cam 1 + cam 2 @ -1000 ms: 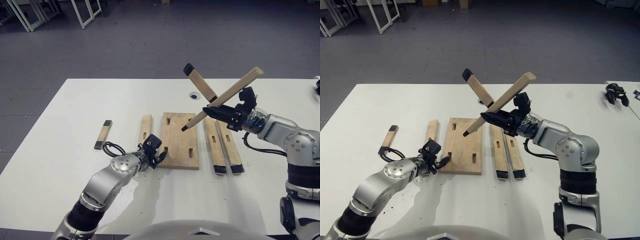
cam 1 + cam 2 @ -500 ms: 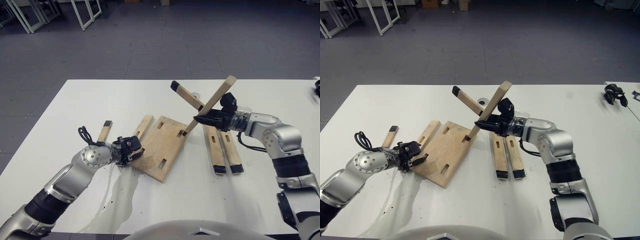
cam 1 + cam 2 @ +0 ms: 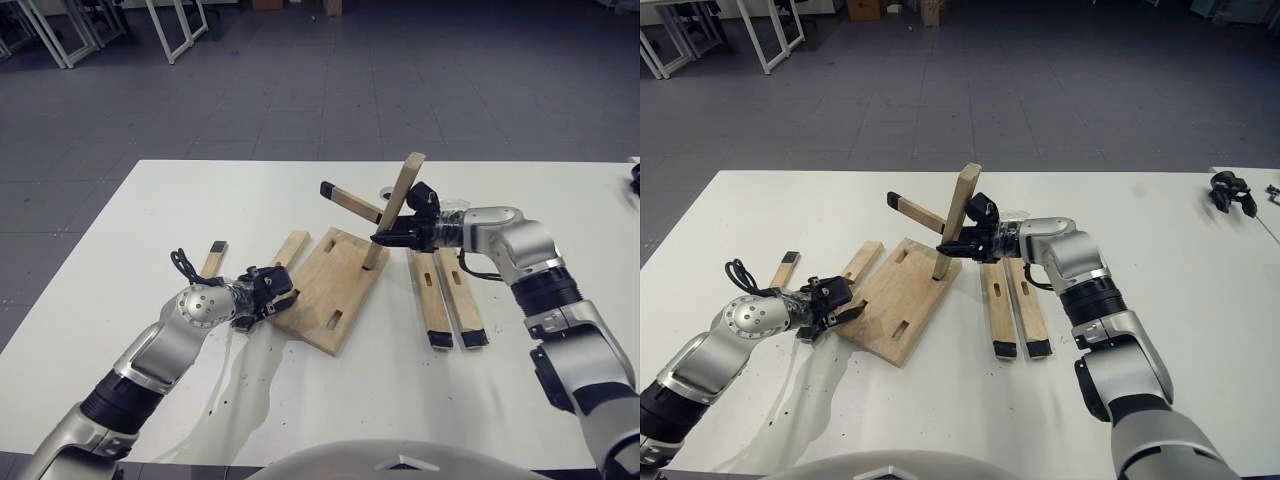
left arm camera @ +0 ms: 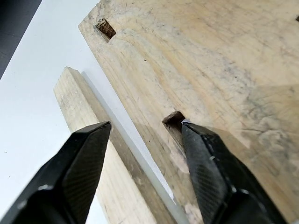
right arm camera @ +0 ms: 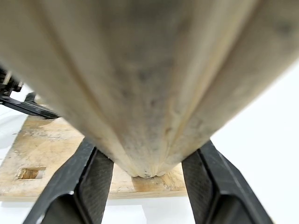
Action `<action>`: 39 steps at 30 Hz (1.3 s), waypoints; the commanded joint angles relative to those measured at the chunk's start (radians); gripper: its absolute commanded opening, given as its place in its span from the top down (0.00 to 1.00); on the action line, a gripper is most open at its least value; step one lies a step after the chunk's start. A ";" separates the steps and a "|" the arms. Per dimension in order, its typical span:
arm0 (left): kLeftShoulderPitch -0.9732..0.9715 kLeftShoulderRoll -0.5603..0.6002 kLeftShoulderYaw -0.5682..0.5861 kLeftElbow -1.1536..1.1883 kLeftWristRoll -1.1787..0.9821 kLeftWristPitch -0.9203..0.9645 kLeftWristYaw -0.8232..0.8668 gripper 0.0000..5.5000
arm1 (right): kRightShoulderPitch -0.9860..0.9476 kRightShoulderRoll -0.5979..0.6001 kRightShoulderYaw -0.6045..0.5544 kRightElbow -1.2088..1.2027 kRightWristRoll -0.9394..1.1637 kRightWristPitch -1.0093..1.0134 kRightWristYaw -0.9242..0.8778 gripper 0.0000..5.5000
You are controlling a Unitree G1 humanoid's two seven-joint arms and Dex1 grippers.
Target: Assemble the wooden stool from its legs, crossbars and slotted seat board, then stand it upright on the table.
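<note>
White table [image 3: 140,200]: my right gripper [image 3: 392,236] clamps a leg [image 3: 400,195], tip at a seat board [image 3: 325,290] slot. My left gripper [image 3: 278,298] is half open at the board edge. Loose legs [image 3: 432,295] beside the right gripper, so it's early.

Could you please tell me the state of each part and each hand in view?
Seat board: lying on the table, turned askew, slots facing up.
Joined legs: held nearly upright, lower end on the seat board.
Right hand: shut on the joined legs.
Left hand: open, straddling the board's edge.
Two spare legs: lying flat side by side.
Short bar: lying flat beside the board.
</note>
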 commanded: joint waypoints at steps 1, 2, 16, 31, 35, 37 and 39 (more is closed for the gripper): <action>0.008 -0.062 -0.036 0.029 0.021 0.003 -0.014 0.49 | 0.141 0.002 0.105 0.182 -0.187 -0.046 -0.112 0.63; 0.011 -0.074 -0.032 0.030 0.022 0.000 -0.012 0.49 | 0.149 0.005 0.109 0.218 -0.197 -0.071 -0.117 0.63; -0.016 -0.138 0.027 0.122 0.042 -0.094 -0.018 0.49 | -0.064 -0.015 -0.091 0.320 -0.031 -0.033 0.200 0.63; 0.018 -0.164 0.061 0.115 0.050 -0.097 -0.006 0.49 | 0.007 -0.132 -0.167 -0.009 -0.016 0.194 0.157 0.38; 0.032 -0.163 0.074 0.106 0.048 -0.094 -0.003 0.49 | 0.063 -0.201 -0.256 -0.190 0.059 0.301 0.141 0.38; 0.036 -0.164 0.078 0.107 0.049 -0.094 -0.005 0.49 | 0.067 -0.230 -0.306 -0.264 0.089 0.331 0.130 0.38; 0.036 -0.166 0.075 0.113 0.054 -0.092 -0.007 0.49 | 0.026 -0.251 -0.348 -0.297 0.086 0.320 0.088 0.38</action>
